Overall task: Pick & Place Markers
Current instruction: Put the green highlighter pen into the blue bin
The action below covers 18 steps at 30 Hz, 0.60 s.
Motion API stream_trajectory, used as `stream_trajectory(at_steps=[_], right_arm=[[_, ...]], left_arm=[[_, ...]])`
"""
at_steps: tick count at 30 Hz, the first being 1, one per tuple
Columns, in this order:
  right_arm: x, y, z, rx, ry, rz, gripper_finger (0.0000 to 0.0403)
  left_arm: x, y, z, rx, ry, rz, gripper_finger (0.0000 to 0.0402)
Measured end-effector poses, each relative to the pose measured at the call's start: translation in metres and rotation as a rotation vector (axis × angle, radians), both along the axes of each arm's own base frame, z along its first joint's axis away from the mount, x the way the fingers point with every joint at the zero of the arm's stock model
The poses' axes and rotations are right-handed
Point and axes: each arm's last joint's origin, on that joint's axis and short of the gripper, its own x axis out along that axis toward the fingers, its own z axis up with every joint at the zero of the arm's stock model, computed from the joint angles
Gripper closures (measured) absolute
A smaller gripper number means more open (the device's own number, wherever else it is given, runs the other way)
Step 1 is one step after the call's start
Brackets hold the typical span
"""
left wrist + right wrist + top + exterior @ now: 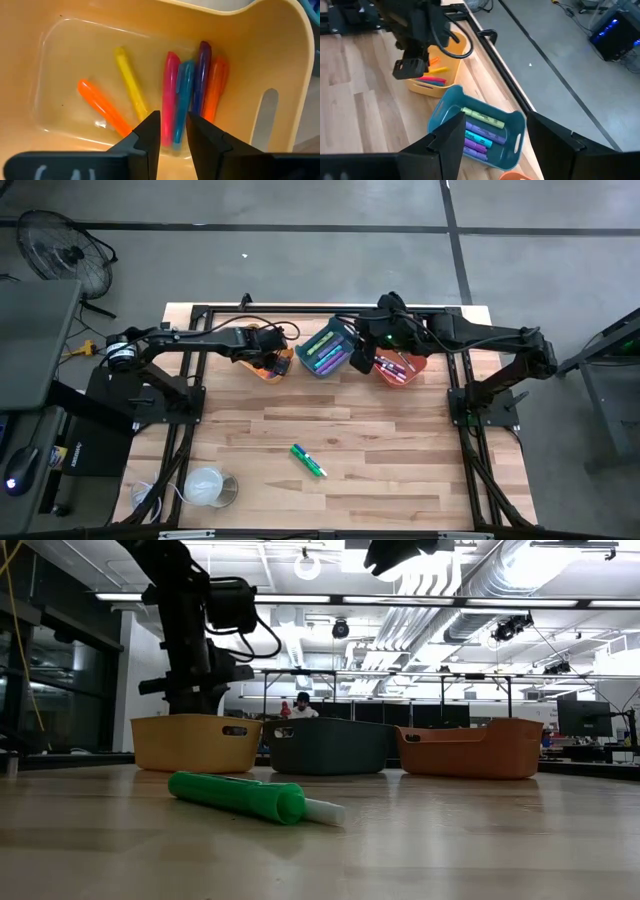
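Observation:
A green marker lies alone on the table's near half. Three bins stand in a row at the far edge. The yellow bin holds several markers lying on its floor. The blue bin holds green, teal and purple markers. The orange bin holds pink ones. My left gripper hangs over the yellow bin, open by a narrow gap, with the pink and blue markers showing below it. My right gripper is half open above the blue bin.
A white round cup-like thing sits near the table's near left corner. Black frame rails run along the left, right and far sides. Bare wood lies between the bins and the green marker. A person shows far behind the bins.

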Motion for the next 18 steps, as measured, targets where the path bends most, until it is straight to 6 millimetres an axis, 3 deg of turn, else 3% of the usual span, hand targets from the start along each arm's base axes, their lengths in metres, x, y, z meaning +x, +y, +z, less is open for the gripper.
stream_trajectory(at_steps=[3,9,18], right_arm=[[0.0,0.001,0.0,0.01,0.004,0.028,0.0205],[0.004,0.002,-0.004,0.05,0.012,0.066,0.0206],[0.002,0.006,-0.007,0.147,0.019,0.081,0.0205]], left_arm=[[-0.002,-0.001,0.009,0.007,-0.024,-0.007,0.0311],[0.001,-0.013,0.05,0.155,-0.143,-0.077,0.031],[-0.014,-0.074,0.094,0.369,-0.3,-0.263,0.031]])
